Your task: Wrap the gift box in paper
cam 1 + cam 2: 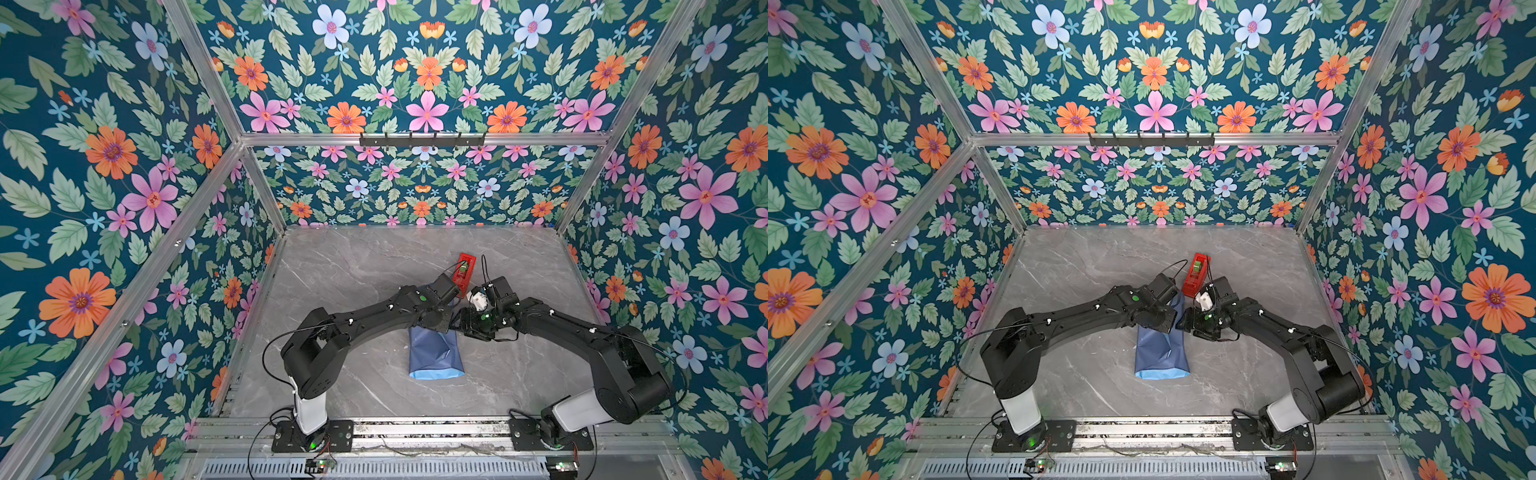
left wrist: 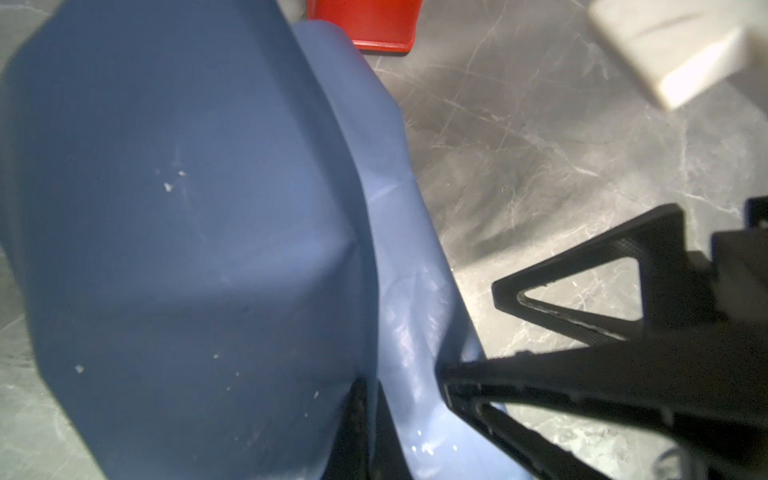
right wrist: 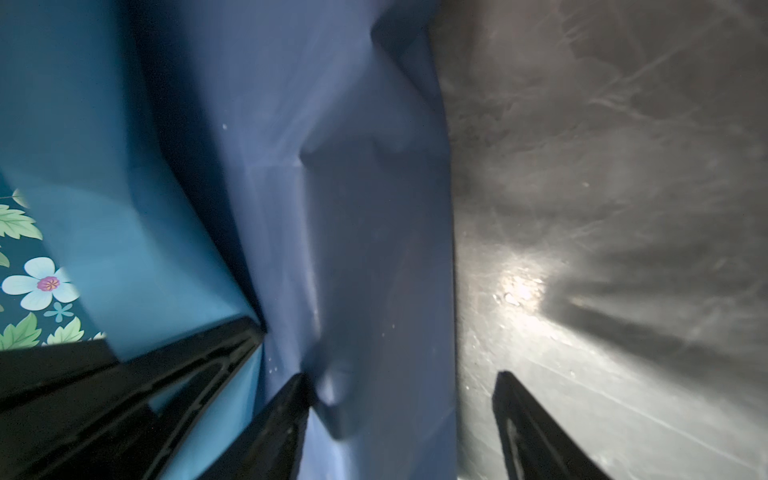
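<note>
The paper lies folded into a slate-blue packet at the table's middle, with a light-blue edge at its near end. The gift box is hidden; the paper covers it. My left gripper is shut on a raised flap of the paper at the packet's far end; in both top views it is under its own wrist. My right gripper is open, straddling the packet's far right edge. One finger touches the paper; the other stands apart over the table.
A red tape dispenser stands just behind both wrists. Both arms meet over the packet's far end. Floral walls with aluminium posts close in the grey marble table on three sides.
</note>
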You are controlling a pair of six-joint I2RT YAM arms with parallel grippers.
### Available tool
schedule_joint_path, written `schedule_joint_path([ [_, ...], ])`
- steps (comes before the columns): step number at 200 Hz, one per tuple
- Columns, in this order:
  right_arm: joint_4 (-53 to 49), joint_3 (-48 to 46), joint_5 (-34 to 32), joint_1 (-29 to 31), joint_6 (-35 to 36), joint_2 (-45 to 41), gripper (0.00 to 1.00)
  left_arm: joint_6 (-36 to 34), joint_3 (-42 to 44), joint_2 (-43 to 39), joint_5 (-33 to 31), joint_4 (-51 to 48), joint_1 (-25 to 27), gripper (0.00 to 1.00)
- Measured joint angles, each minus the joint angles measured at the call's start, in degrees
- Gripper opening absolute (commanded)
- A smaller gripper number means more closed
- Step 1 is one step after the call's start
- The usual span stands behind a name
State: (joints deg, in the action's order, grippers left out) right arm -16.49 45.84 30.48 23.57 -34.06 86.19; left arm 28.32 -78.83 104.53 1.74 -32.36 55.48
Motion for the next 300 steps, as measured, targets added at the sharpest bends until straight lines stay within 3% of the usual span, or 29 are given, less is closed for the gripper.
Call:
schedule_joint_path([
  [88,-0.09,0.17,0.22,0.0,0.0,0.26,0.7,-1.22,-1.22,0.52,-0.07,-1.64,0.0,0.0],
  [300,-4.85,1.36,-0.61,-0.02,-0.04,-2.19,0.71,1.31,5.11,-1.7,-0.17,6.03,-0.04,0.0],
])
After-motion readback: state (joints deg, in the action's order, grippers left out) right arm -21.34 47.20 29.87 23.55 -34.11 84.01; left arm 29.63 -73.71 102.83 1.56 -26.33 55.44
